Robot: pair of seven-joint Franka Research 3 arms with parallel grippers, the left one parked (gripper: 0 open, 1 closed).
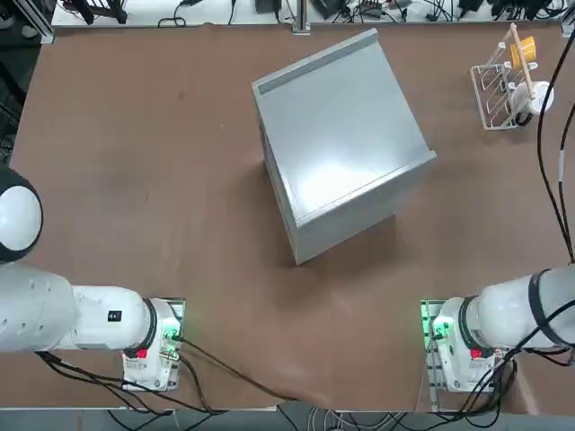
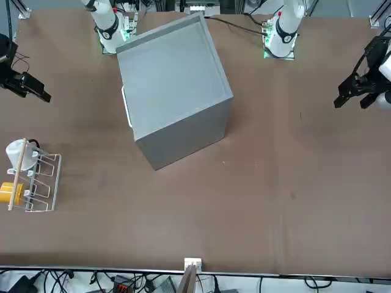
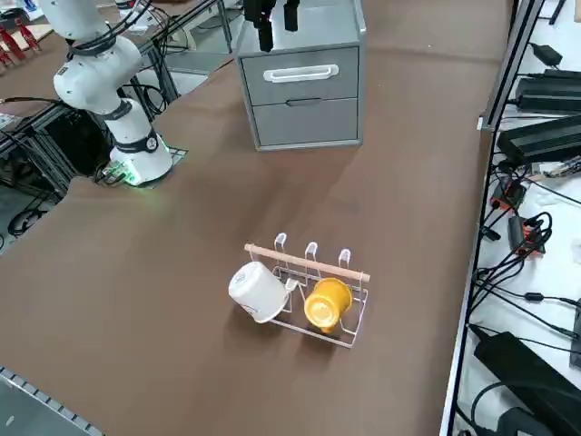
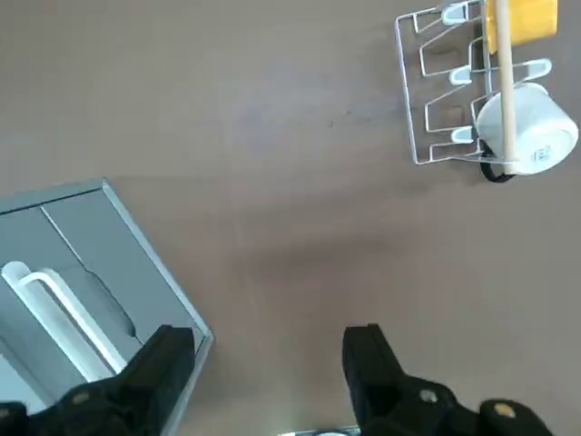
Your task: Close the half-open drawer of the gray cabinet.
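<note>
Drawer [image 3: 300,75] flush, end effector [image 4: 268,363] open above table [image 4: 272,136]

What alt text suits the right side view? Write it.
The gray cabinet stands on a table, both drawer fronts looking flush; the open right gripper hangs above it. Nearer, a white wire rack holds a white mug and a yellow mug.

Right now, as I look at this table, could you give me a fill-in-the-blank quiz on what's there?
1. The rack holds a white mug and a ___ one.
2. The gripper is ___ and holds nothing.
3. The cabinet has a ___ handle on its front.

Missing words: yellow; open; white.
</note>
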